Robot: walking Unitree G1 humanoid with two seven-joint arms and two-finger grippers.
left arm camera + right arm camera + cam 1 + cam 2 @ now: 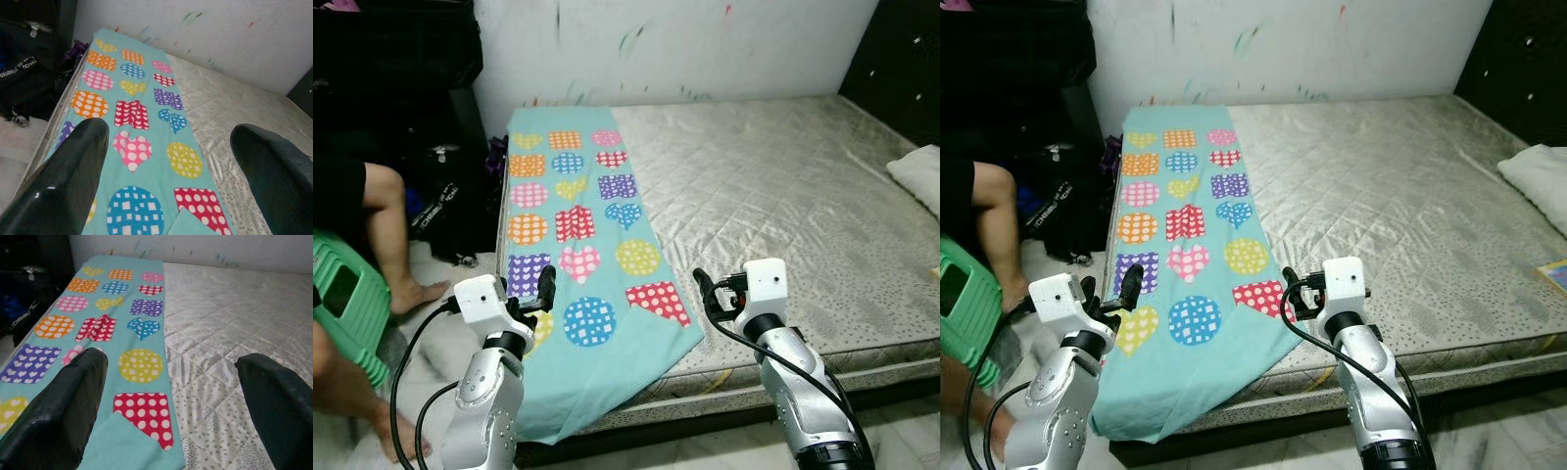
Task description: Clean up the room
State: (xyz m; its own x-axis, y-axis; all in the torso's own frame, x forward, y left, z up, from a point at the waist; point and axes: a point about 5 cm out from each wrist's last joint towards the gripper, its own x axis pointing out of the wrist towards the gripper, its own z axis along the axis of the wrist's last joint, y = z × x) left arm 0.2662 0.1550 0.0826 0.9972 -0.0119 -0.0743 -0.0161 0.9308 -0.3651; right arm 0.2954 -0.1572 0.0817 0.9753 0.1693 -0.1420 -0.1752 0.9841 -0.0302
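Note:
A teal blanket point(573, 255) printed with dotted hearts, circles and squares lies lengthwise along the left side of a bare grey quilted mattress point(783, 196). Its near end hangs over the mattress's front edge point(587, 392). My left gripper point(538, 297) is held up over the blanket's near left part, open, with nothing between its fingers point(73, 166). My right gripper point(707, 294) hovers just right of the blanket's near corner, above the mattress, also open and empty, its fingers point(63, 401) wide apart. In both wrist views the blanket point(142, 147) point(137, 367) stretches away ahead.
A person sits at the left, with a bare leg point(386, 230) and foot on the floor beside a green stool point(347, 299). A black bag point(445, 211) stands against the bed's left side. A white pillow point(920, 176) lies at the mattress's right edge, and a colourful flat item point(1555, 275) near it.

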